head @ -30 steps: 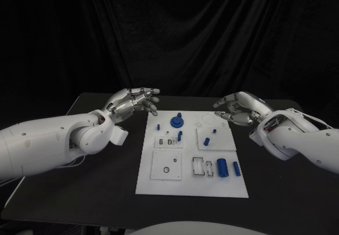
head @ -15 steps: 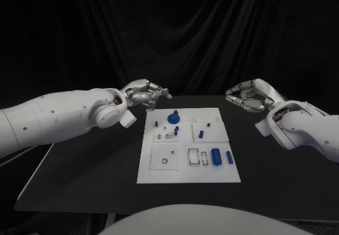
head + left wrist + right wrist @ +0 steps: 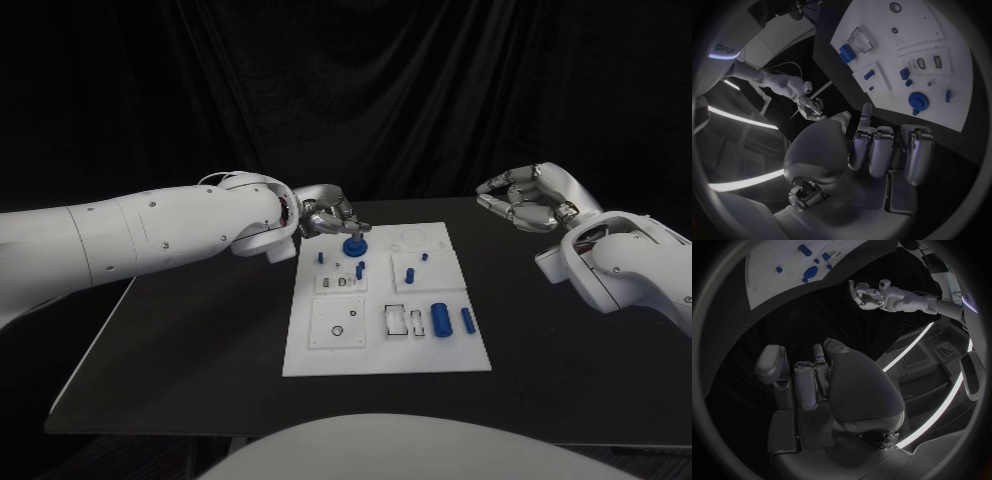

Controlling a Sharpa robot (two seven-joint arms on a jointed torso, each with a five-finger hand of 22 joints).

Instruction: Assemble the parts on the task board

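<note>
The white task board [image 3: 433, 357] lies in the middle of the black table. On its far part stands a blue round knob [image 3: 353, 246], with small blue pegs [image 3: 410, 274] around it. Two blue cylinders [image 3: 440, 319] lie at its near right. My left hand [image 3: 329, 218] hovers over the board's far left corner with its fingers curled in, holding nothing. The left wrist view shows those curled fingers [image 3: 879, 150] over the table beside the board [image 3: 948, 30] and knob [image 3: 918, 102]. My right hand [image 3: 531, 198] hangs beyond the board's far right, fingers folded [image 3: 807, 377] and empty.
Bare black table [image 3: 188, 350] lies on both sides of the board. A black curtain closes off the back. White inset plates [image 3: 340, 325] with small holes and slots sit on the board's near left.
The head camera has shifted. The right hand has lifted and the left has curled its fingers in. The left hand now sits nearer the board's far left corner.
</note>
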